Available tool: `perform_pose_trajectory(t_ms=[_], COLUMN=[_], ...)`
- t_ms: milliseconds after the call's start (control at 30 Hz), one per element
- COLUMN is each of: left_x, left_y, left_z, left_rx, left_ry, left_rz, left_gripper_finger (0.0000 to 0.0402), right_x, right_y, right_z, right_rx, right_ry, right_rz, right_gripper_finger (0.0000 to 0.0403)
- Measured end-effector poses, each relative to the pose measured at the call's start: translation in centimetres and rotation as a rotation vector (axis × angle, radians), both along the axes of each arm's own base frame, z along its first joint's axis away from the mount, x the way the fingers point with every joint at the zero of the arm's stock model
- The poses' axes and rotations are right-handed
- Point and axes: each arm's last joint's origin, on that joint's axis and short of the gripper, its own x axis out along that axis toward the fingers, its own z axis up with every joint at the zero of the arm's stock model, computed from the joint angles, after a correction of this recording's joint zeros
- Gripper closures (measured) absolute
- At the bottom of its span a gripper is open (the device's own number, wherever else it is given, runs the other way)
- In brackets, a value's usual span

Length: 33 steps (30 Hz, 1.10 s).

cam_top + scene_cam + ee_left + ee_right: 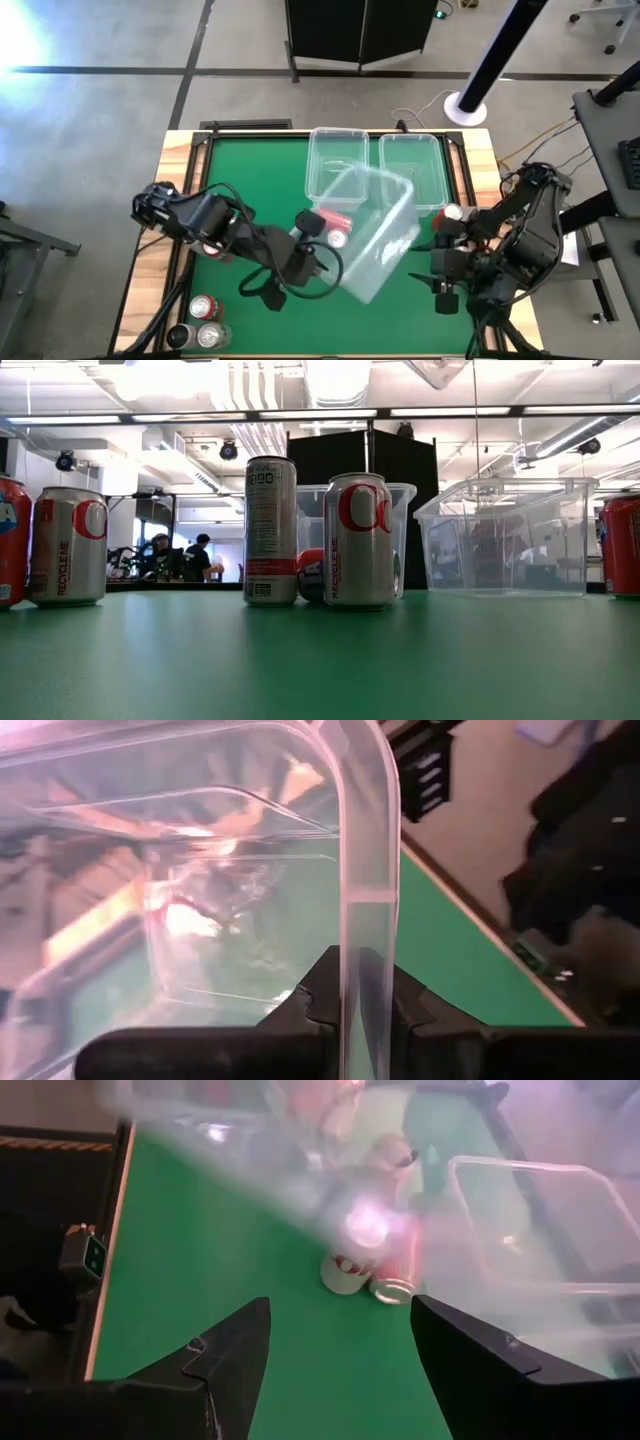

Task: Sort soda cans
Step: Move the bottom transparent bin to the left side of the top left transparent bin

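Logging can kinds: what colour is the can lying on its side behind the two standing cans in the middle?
Red, with a silver end; the right wrist view shows this can best.

Three clear bins (411, 168), one tilted (375, 235), on green table (250, 170).

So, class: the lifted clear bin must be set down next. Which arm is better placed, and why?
Left. Its tool is already clamped on the tilted bin wall; the right tool hangs open, holding nothing.

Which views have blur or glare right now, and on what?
Right wrist view: the lifted clear bin smears across the upper frame, with a bright glare spot over the cans. Left wrist view: left gripper clamps the bin wall; things beyond it read hazy through plastic. Low view: sharp cans, bright ceiling lights. High view: floor glare upper left.
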Motion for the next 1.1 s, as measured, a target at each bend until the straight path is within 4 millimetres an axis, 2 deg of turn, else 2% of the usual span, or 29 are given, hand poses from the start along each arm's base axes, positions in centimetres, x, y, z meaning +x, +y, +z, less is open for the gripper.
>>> perform_pose_trajectory(t_ms=[167, 300, 533, 733, 833, 1000, 1100], left_x=[-2.5, -4.2, -8.3, -10.4, -10.6, -11.4, -11.9], left_y=[2.0, 3.6, 7.5, 10.2, 11.0, 12.5, 13.1], left_z=[2.6, 3.9, 4.5, 3.2, 2.2, -1.4, -3.6], left_rx=[-0.024, -0.026, 0.003, 0.0, -0.006, 0.003, -0.003], left_ry=[-0.077, -0.116, -0.032, 0.115, 0.144, 0.277, 0.286], left_rz=[0.036, 0.089, 0.382, 0.629, 0.652, 0.755, 0.787], left_gripper_finger=[0.0396, 0.0396, 0.0396, 0.0396, 0.0396, 0.0396, 0.0396], right_x=[0.4, 0.8, 1.8, 2.5, 2.9, 3.3, 3.4], right_y=[0.6, 1.0, 1.5, 2.3, 2.8, 3.3, 3.4], right_z=[-0.7, -1.2, -2.2, -3.3, -4.0, -4.9, -5.0], right_rx=[-0.007, -0.016, -0.042, -0.078, -0.098, -0.119, -0.121], right_ry=[0.016, 0.027, 0.049, 0.075, 0.09, 0.109, 0.111], right_rz=[-0.01, -0.019, -0.038, -0.037, -0.037, -0.041, -0.042], right_gripper_finger=[0.0165, 0.0165, 0.0166, 0.0164, 0.016, 0.0155, 0.0152])
